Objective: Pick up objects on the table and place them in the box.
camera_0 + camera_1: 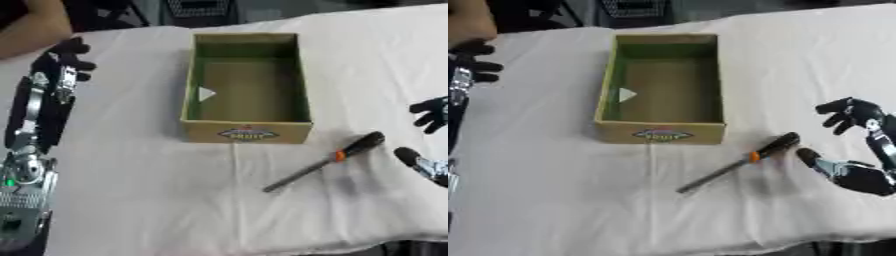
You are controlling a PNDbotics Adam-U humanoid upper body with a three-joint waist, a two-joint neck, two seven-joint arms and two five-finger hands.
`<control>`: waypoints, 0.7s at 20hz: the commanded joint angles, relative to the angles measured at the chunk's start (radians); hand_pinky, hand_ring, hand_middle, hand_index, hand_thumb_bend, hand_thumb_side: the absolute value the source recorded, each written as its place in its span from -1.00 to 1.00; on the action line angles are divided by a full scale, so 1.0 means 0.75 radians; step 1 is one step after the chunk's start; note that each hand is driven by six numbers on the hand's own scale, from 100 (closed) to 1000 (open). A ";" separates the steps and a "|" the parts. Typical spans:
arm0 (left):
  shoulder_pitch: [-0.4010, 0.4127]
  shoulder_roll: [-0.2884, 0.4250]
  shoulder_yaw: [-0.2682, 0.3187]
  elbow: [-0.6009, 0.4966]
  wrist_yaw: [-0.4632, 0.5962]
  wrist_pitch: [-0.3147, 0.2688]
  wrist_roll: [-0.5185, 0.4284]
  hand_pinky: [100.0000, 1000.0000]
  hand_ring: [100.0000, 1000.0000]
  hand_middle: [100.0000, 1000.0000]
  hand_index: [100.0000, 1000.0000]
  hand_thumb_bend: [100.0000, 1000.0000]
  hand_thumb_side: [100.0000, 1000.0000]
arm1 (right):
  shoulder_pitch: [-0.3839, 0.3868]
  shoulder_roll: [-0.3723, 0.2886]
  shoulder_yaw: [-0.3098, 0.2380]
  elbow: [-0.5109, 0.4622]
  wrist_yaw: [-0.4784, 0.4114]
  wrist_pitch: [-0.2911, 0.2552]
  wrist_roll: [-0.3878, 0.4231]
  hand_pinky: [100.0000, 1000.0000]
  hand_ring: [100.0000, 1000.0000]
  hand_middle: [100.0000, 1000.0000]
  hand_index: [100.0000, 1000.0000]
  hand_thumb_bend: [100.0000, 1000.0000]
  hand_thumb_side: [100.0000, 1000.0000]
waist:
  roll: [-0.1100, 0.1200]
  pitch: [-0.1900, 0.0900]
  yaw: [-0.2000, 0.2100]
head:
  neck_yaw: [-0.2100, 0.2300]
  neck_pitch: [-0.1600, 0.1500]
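Now the screwdriver [741,162] lies aslant on the worktop [553,200], just before the box [661,134] — untouched. Right robot hand [852,145], fingers spread and released, should close around the black handle, lift level, then clear the near wall.

Box [247,131], near outer wall: one oval printed emblem in red, blue and white, centred on the cardboard face; lettering inside too blurred to read. Inner left wall of same box: small white triangular mark, pointing right, bearing no characters. Screwdriver [325,161]: orange band between black handle and metal shaft, no legible marking. No other text, numbers, brands or signs legible anywhere.
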 commanded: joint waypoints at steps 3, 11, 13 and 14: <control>-0.003 0.015 0.003 -0.026 0.001 -0.004 -0.003 0.33 0.37 0.51 0.75 -0.94 1.00 | 0.005 -0.065 -0.015 -0.035 0.008 -0.011 -0.009 0.00 0.18 0.35 0.55 0.05 0.00 | -0.005 -0.015 0.003 | 0.008 -0.001; -0.002 0.017 0.001 -0.028 0.001 -0.004 -0.005 0.33 0.37 0.51 0.75 -0.94 1.00 | 0.013 -0.147 -0.006 -0.009 0.017 -0.028 -0.006 0.02 0.19 0.36 0.55 0.03 0.00 | -0.006 -0.015 0.004 | 0.012 -0.001; -0.002 0.018 0.000 -0.028 0.001 -0.005 -0.007 0.33 0.37 0.51 0.75 -0.94 1.00 | 0.014 -0.207 0.008 0.014 0.024 -0.043 0.000 0.04 0.20 0.36 0.54 0.02 -0.01 | -0.008 -0.015 0.006 | 0.013 -0.001; -0.002 0.019 -0.001 -0.028 0.001 -0.005 -0.007 0.33 0.37 0.51 0.75 -0.94 1.00 | 0.015 -0.241 0.016 0.027 0.030 -0.052 0.003 0.06 0.21 0.37 0.54 0.01 -0.01 | -0.009 -0.015 0.007 | 0.015 -0.001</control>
